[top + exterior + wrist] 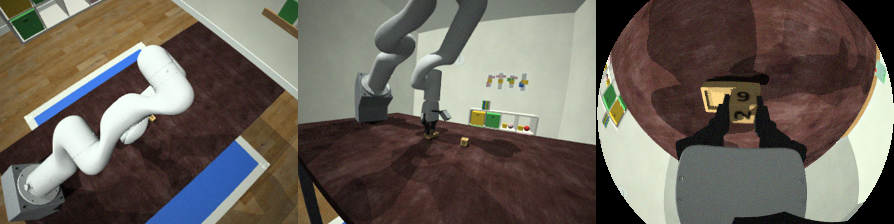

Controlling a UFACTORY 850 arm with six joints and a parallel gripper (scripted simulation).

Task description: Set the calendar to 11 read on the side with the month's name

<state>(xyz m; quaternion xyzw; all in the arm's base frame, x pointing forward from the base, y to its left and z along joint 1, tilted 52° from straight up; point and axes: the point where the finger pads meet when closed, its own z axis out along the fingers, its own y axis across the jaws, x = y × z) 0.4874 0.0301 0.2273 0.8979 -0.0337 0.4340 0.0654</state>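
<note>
The small wooden tray is under my gripper; its empty left part shows in the wrist view. My gripper points down, shut on a wooden cube at the tray's right part. That cube shows a dark 6 or 9 on one face and a sideways-looking 2 on the face nearer the gripper's base. Whether it rests on the tray's floor is hidden. The other wooden cube lies loose on the table beside the tray, with a dark round digit. The month's name is not visible.
The dark red-brown table top bears the tray and the loose cube. The arm hides much of the tray area in the top view. A white shelf with coloured boxes stands far behind the table.
</note>
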